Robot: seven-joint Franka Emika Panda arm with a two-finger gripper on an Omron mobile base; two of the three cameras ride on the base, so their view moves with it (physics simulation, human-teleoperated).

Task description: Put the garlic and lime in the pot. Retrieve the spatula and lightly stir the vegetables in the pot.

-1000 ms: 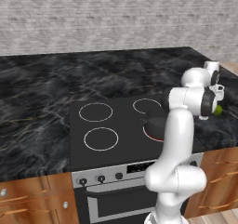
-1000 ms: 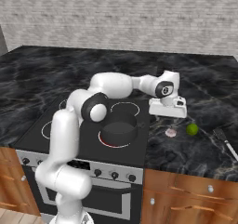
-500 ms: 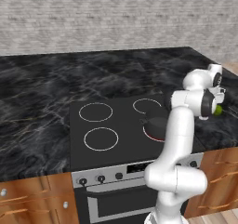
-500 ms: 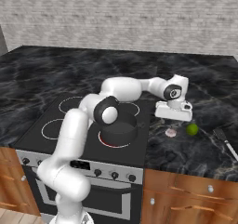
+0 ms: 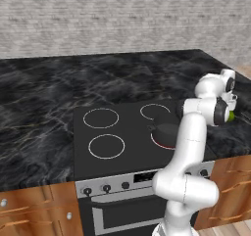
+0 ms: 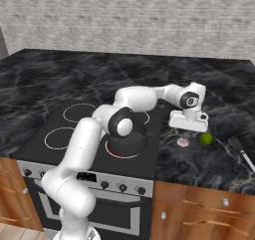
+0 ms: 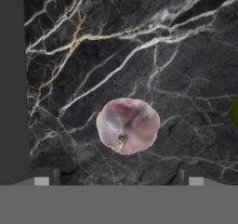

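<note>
My gripper (image 6: 188,130), jaws wide and empty, hovers directly above the garlic (image 7: 128,125), probably light, lumpy, best pinched across its middle.

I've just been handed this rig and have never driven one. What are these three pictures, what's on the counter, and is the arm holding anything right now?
A white robot arm stands before a stove. Two pictures look over it from behind, left and right; the third looks down from the hand. The gripper hangs open and empty above the garlic, a pale pinkish bulb on the black marble counter right of the stove. The lime lies beside the garlic, and a spatula lies farther right. The dark pot sits on the front right burner, partly hidden by the arm.
</note>
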